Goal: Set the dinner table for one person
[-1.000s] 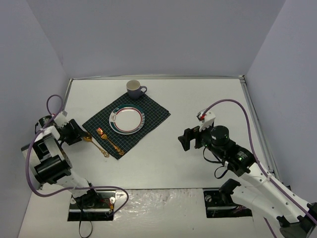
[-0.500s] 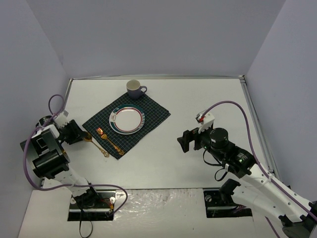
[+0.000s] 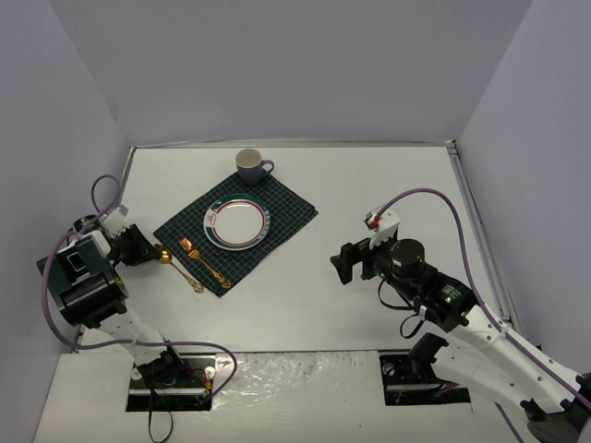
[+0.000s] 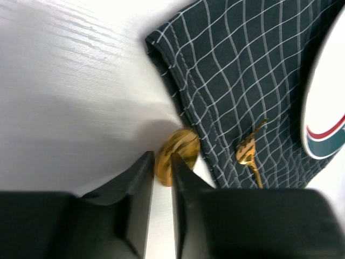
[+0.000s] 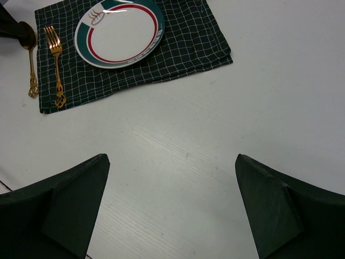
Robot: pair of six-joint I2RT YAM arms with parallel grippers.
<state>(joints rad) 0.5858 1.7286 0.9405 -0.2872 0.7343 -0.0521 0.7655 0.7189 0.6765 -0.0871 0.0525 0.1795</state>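
Spreading from the arm bases to the far wall in the top view, the desk (image 3: 369, 185) is carrying a dark green checked cloth (image 3: 286, 210) with a striped plate (image 3: 237, 223) on it, a mug (image 3: 249, 165) just beyond the cloth's far corner, a gold fork (image 3: 205, 262) on the cloth and a gold spoon (image 3: 182, 274) along the cloth's near-left edge. The left gripper (image 3: 152, 249) is sitting low at the spoon's bowl, while the right gripper (image 3: 343, 263) is hanging over bare desk, well apart from the setting. Looking through the left wrist camera, its fingers (image 4: 143, 178) are pinching the gold spoon (image 4: 183, 148) by the bowl, with only a thin slit between them, just beside the cloth (image 4: 226, 81). Looking through the right wrist camera, the right gripper (image 5: 171, 162) is holding nothing, its fingers (image 5: 75, 199) standing wide apart above white desk (image 5: 280, 81), with the plate (image 5: 119, 29) and fork (image 5: 55, 65) ahead. As a judgement, the desk is acting as a heavy, stiff, fixed surface, smooth enough for cutlery to skid on. It is nothing to take hold of. Flat pieces lying on it are better pinched at a raised part such as a bowl.
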